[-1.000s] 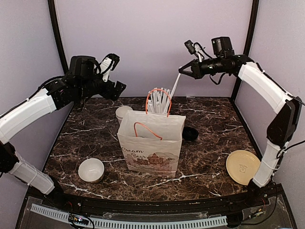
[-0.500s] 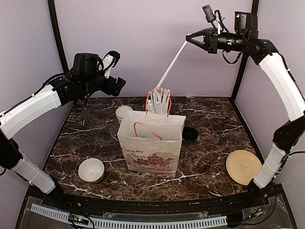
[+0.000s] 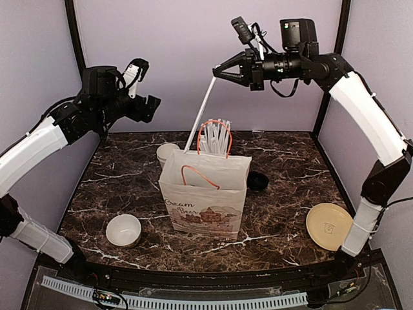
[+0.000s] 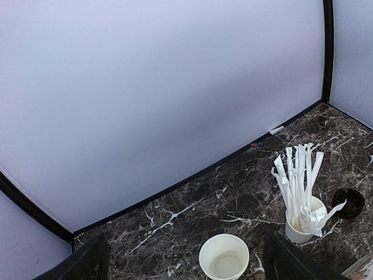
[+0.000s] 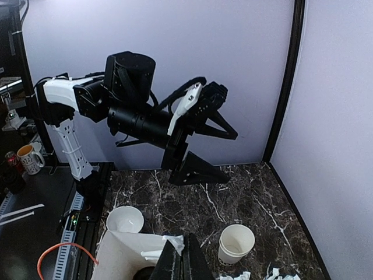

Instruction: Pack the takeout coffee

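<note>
Two robot arms are raised over a dark marble table, part-way through packing a paper bag (image 3: 205, 194). The right claw (image 3: 217, 73) is clenched on the top end of a long white straw (image 3: 201, 110). The straw slants down and to the left of the claw, and its lower tip is just above the bag's back left rim. The left claw (image 5: 231, 158) is well to the left and somewhat lower, with its jaws wide apart and nothing between them.

The step in hand appears to be adding a straw to the bag. The next move probably calls for bringing the claw over the bag's mouth, tipping the straw more upright so that its tip clears the orange handles, and then lowering it and letting go.

No lidded coffee cups stand in the open. In the right wrist view, a dark shape (image 5: 143, 273) sits in the bag's mouth directly below the claw. It may be the black lid of a cup already packed, but too little shows to tell.

A lidless white cup (image 3: 166, 152) stands behind the bag's left corner, far below the claw. No lettering is visible on it. A loose black lid (image 3: 258, 181) lies on the table below and to the right of the claw, beside the bag.
</note>
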You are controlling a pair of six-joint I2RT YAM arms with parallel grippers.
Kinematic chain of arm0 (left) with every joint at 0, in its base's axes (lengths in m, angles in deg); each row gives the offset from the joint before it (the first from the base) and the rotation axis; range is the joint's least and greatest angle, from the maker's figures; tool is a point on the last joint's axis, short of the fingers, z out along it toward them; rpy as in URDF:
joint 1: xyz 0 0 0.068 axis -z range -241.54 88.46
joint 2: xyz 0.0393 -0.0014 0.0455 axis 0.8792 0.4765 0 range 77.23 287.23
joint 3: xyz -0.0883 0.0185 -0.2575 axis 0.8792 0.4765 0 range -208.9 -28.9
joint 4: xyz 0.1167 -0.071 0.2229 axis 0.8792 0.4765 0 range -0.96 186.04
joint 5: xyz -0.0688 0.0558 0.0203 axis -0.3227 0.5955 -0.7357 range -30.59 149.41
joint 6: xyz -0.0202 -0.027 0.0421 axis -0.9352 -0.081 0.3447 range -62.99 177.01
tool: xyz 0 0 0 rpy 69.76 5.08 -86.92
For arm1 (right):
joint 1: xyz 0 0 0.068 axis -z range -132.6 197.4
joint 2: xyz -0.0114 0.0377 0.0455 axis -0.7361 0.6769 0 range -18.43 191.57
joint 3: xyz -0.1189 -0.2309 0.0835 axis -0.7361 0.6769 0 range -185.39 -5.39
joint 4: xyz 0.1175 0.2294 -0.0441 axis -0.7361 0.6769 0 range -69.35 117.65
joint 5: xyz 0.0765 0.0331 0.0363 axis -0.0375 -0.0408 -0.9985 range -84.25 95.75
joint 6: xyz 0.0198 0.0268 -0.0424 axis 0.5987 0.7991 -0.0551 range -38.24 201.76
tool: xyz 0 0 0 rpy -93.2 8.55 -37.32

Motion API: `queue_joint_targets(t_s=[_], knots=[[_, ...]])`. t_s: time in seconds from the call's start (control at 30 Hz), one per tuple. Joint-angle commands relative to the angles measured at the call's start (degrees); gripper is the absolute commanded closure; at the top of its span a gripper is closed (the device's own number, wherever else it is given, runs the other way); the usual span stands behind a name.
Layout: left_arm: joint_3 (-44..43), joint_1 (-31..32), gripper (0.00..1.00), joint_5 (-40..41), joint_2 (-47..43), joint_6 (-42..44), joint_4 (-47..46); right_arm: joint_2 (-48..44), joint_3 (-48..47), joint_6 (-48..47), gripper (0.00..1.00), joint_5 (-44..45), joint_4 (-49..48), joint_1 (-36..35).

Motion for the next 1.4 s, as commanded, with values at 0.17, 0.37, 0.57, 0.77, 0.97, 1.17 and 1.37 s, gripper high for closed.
queue_joint_targets(t_s=[0.17,0.37,0.57,0.77,0.97,1.17,1.37], knots=[[4.41,-0.45,0.06,1.43,-4.87,-0.04,-1.85,-3.51,12.97,-5.06,1.0,2.56,1.36,-3.49],[5.85,-0.51,0.06,0.89,-5.43,-0.76,-2.49,-3.13,17.57,-6.14,1.0,3.6,1.12,-8.07],[7.26,-0.47,0.06,0.6,-6.26,-1.43,-2.99,-1.74,17.24,-4.21,1.0,5.1,-1.02,-10.24],[8.22,-0.48,0.06,0.38,-6.82,-1.5,-3.15,-3.03,19.99,-7.67,0.99,5.27,1.81,-12.1],[8.07,-0.44,0.06,0.14,-6.25,-1.05,-3.1,-6.82,24.34,-20.03,0.68,1.31,13.1,-12.05],[7.91,-0.54,0.06,-0.04,-5.64,-0.78,-3.4,-11.66,23.85,-28.49,0.55,0.78,22.74,-8.31],[7.89,-0.52,0.06,-0.35,-5.38,-0.75,-3.4,-12.37,24.16,-19.55,0.58,-3.59,12.53,5.52]])
